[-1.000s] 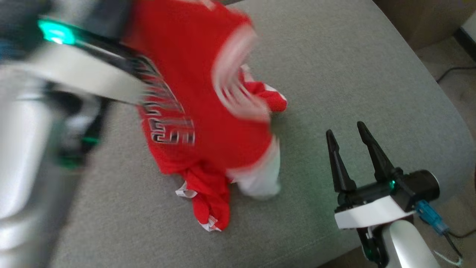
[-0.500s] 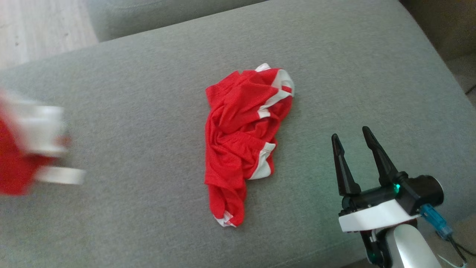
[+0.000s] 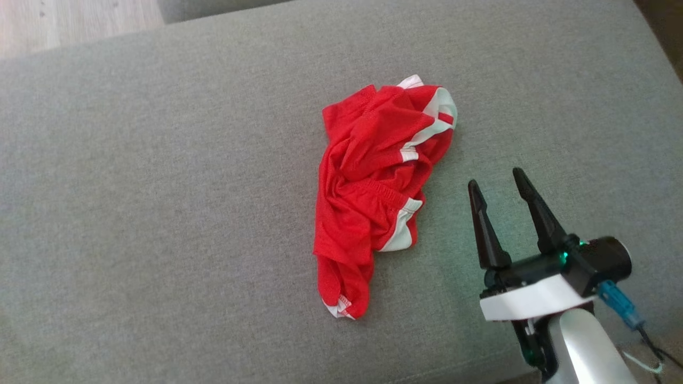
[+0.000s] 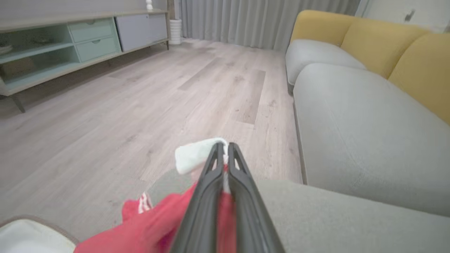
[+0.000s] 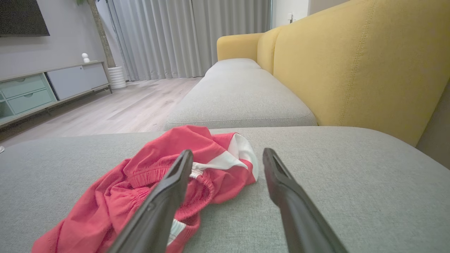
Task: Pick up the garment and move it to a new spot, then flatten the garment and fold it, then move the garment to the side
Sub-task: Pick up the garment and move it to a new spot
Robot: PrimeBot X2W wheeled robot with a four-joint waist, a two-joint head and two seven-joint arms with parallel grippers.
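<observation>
My left gripper (image 4: pixel 223 147) is shut on a red garment (image 4: pixel 154 225) with white trim; the cloth hangs from the fingers over the edge of the grey seat and the wooden floor. A second red piece with white stripes (image 3: pixel 368 202) lies crumpled in the middle of the sofa seat, and its elastic waistband (image 5: pixel 140 175) faces the right wrist view. My right gripper (image 3: pixel 495 178) hovers open just to the right of that heap, with nothing between its fingers (image 5: pixel 227 153). Its left finger overlaps the heap's edge in the right wrist view.
The grey sofa seat (image 3: pixel 160 186) spreads wide on all sides of the heap. Yellow backrests (image 5: pixel 351 70) rise behind it. Wooden floor (image 4: pixel 140 88) and a low sideboard (image 4: pixel 70 42) lie beyond the seat's edge. A white object (image 4: pixel 28 235) sits below the left gripper.
The left arm has swept the held red garment off to the left and out of the head view, uncovering the crumpled red piece. The head camera shifted slightly. The right gripper stayed open in place.
</observation>
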